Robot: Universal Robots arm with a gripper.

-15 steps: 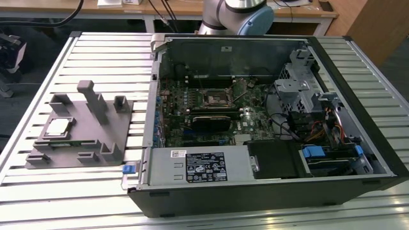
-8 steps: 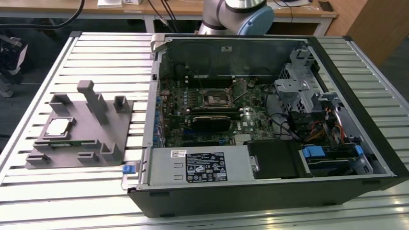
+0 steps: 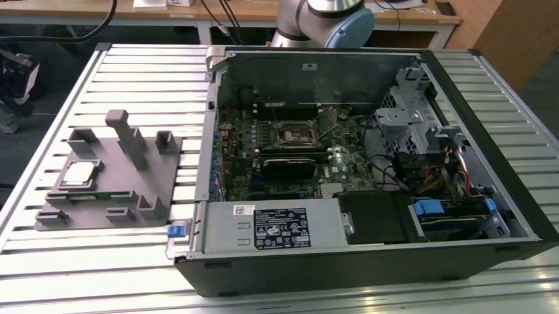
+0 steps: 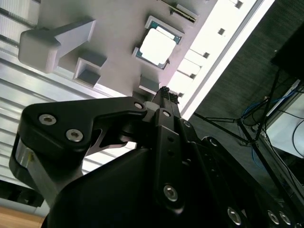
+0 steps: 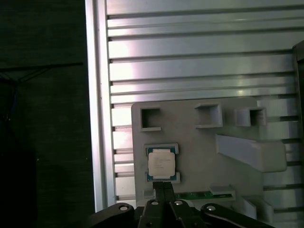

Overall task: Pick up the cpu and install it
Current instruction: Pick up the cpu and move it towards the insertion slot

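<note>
One cpu (image 5: 161, 164) lies flat in its recess on the grey fixture (image 5: 199, 152), which rests on the slatted tabletop (image 5: 190, 66). The pincer (image 5: 164, 187), fingertips apparently pressed together, hangs clear above it, holding nothing.

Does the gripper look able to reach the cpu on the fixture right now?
Probably yes. The cpu lies uncovered on the grey fixture, the taller blocks stand aside, and the gripper hangs close by, though its fingers are shut.
</note>
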